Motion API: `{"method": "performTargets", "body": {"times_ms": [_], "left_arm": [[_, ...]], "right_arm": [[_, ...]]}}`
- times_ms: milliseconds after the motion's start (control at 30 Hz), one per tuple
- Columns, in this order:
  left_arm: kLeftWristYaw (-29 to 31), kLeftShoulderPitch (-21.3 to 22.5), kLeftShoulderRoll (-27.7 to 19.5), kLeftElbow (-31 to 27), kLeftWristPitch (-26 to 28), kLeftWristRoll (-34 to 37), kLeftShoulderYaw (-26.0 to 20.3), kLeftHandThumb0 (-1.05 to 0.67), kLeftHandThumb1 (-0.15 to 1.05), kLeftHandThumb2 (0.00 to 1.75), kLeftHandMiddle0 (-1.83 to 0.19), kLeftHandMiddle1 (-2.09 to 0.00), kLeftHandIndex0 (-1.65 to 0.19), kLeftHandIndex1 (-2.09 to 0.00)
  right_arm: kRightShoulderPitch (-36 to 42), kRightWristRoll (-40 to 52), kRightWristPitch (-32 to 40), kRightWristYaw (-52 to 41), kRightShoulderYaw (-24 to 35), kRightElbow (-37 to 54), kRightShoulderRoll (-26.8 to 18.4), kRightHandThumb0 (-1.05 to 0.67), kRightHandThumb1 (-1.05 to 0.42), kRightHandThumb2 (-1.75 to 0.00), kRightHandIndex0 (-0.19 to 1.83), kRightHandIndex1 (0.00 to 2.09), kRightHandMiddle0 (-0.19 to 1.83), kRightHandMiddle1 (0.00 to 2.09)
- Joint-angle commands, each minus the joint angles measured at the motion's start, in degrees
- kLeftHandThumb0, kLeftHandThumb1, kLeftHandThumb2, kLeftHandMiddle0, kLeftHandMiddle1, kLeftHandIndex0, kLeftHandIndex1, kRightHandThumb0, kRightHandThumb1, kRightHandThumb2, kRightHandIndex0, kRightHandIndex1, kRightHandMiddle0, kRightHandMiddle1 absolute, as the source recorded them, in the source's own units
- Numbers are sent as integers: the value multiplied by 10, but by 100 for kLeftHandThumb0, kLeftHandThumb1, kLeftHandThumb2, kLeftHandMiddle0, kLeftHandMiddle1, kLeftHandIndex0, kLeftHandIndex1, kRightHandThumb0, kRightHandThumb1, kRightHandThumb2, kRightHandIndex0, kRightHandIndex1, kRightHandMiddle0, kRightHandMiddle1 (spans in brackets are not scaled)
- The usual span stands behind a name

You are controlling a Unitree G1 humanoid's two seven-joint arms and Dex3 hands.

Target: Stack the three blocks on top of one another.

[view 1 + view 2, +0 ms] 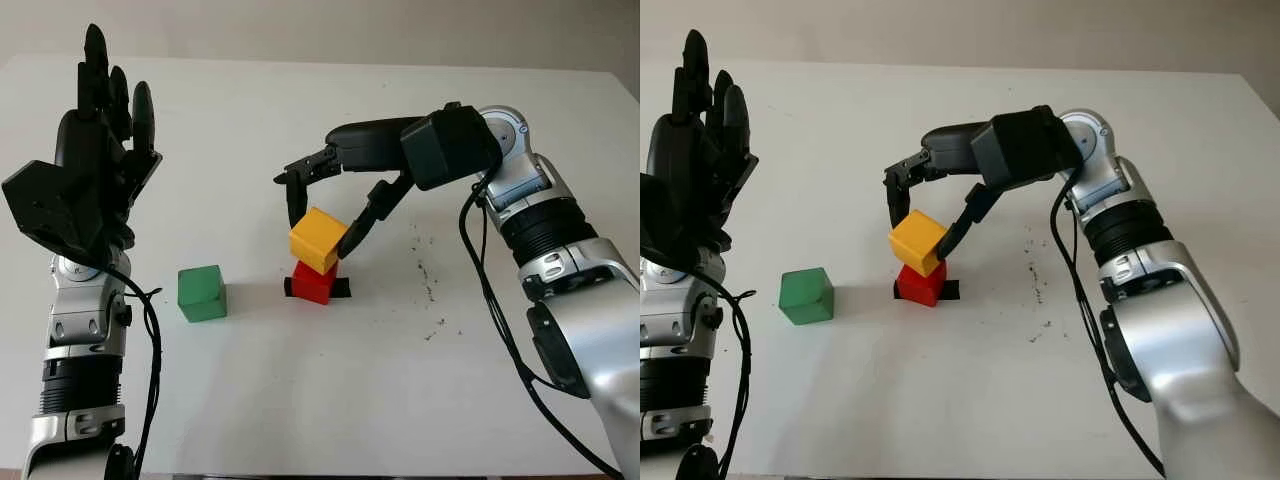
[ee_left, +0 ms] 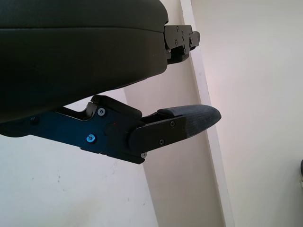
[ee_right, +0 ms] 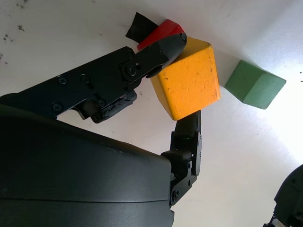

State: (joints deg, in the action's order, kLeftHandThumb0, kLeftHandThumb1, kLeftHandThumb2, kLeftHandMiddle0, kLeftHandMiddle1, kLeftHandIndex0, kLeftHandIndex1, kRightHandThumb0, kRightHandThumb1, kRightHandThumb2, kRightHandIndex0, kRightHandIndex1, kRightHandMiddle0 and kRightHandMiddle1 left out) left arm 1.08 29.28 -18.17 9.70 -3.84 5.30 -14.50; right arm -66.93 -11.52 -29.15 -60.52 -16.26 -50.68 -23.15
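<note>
Fingers [image 3: 161,49] clamped around yellow block [image 3: 189,78]

The light is soft and even, and the white table [image 1: 320,400] looks bright. Small dark shadows sit close under the green block [image 1: 202,293] and the red block [image 1: 313,282]. In the right wrist view, strong glare whitens the table beside the green block. The left hand [image 2: 182,123] looks sharp up close.
</note>
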Motion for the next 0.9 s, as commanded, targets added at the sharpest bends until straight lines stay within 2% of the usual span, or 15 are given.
{"method": "performTargets", "body": {"times_ms": [0,867], "left_arm": [[1,1,-2,-4,-6,1,-4,-60,105,63,7,-6,12,-6],[-5,-4,0,-9,-1,-8,-1,-62,105,62,6,-5,12,-6]], "right_arm": [[-15,-1,-5,-5,-2,-3,-6,-45,-95,-5,18,6,43,149],[-13,-13,-30,2,-5,-36,9,-49,-93,-5,19,6,46,146]]}}
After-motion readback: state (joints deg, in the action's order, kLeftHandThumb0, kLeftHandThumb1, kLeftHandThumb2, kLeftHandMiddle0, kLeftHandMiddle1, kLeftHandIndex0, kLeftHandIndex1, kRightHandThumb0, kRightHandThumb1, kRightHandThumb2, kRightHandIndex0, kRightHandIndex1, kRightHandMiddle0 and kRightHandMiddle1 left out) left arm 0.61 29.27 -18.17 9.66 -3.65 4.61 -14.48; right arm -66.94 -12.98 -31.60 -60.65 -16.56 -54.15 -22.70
